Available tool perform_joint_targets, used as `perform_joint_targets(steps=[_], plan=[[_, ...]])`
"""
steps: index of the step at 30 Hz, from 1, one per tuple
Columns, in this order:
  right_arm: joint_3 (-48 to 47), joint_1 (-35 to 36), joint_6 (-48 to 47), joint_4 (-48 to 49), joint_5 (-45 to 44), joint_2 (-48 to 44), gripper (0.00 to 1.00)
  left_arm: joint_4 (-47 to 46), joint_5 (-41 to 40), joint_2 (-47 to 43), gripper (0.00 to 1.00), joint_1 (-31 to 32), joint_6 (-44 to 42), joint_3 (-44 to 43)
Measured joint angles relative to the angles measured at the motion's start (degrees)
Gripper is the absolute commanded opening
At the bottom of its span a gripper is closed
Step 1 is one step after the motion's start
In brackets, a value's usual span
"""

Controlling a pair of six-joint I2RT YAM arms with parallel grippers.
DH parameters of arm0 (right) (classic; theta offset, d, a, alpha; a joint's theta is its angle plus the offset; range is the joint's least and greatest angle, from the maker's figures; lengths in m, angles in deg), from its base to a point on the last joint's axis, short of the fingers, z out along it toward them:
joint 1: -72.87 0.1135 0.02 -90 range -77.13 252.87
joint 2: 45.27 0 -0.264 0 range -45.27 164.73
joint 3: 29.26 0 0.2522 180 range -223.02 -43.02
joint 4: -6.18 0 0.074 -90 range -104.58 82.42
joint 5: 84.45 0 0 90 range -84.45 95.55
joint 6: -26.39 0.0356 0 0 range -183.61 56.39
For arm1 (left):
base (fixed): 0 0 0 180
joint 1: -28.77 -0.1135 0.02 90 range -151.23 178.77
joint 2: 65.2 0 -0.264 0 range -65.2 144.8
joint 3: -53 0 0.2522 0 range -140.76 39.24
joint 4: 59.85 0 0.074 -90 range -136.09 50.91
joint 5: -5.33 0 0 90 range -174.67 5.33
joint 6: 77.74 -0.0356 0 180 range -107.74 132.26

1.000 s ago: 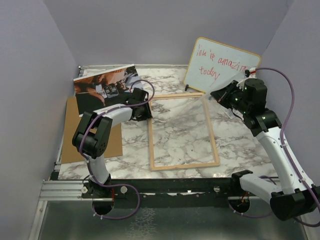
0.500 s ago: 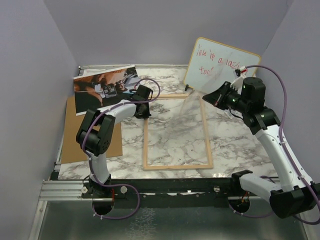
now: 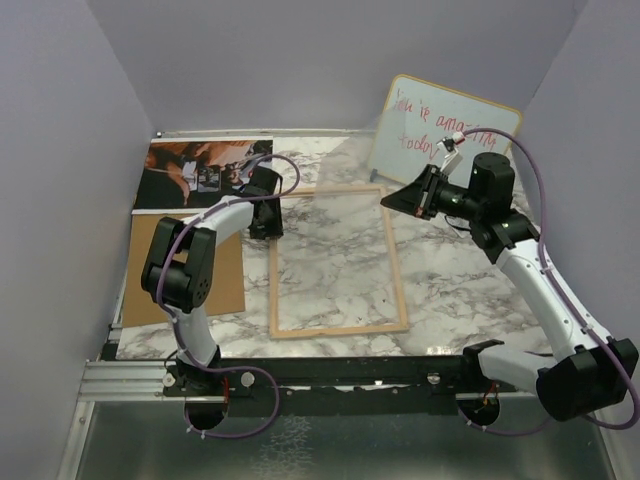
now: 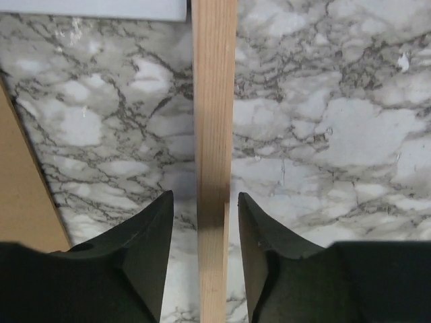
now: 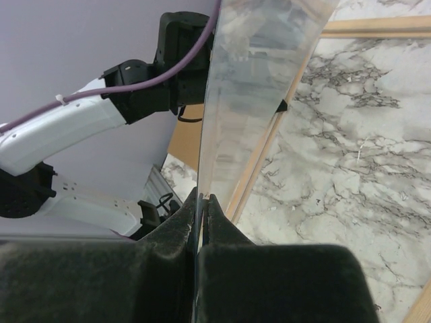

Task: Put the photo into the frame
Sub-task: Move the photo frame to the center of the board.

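- Left gripper [image 4: 205, 196]: jaws apart, straddling the left rail of the frame [image 3: 340, 329]. A sliver of marble shows on each side of the wood, so the fingers [image 4: 151, 242] are not pinching it.
- Right gripper [image 5: 202, 198]: jaws pressed together on the lower edge of the clear pane [image 5: 262, 67]. The pane stands on edge, up off the rails.
- Just changed: a second ago the pane was low by the frame's 1 o'clock corner. Half a second ago it was tilting up, and now it has swung left, over the frame's back rail.
- Also changed: the frame has slid toward 9 o'clock along with the left arm. The left jaws were apart, closed briefly, and are apart again.
- The photo [image 3: 190, 175] lay skewed before and now sits squarer. It is flat at the frame's 10 o'clock, just beside the left wrist, with its near edge by the brown backing board [image 3: 225, 290].
- Reading: the frame looks opened up and pulled nearer the photo. Loading has not begun, since only the marble table [image 3: 460, 290] shows inside the rails.
- Left wrist view alone shows the gaps beside the rail. From above, the wrist hides those jaws.
- Right wrist view alone shows the pane clearly, edge-on in the grip. From above it is nearly invisible in front of the whiteboard [image 3: 450, 120] at 1 o'clock.
- Only the top view shows more of the photo than its white border.
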Motion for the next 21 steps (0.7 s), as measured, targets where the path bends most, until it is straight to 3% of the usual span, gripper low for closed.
perform_joint_targets(steps=[3,5,13,21], plan=[[1.6,0.8,0.5,1.8,1.2,1.0,0.01,2.0,0.5,-2.0,0.64,-0.3,0.2,1.3],[2.8,1.3,0.8,2.9,1.5,1.6,0.01,3.0,1.0,-3.7,0.66,-0.6,0.4,1.8],[5.2,4.5,3.6,9.0,3.1,3.5,0.01,3.8,3.8,-14.3,0.66,-5.2,1.6,3.4],[7.9,10.1,5.2,21.0,8.5,8.6,0.01,3.7,2.2,-16.6,0.62,-8.2,4.2,6.5]])
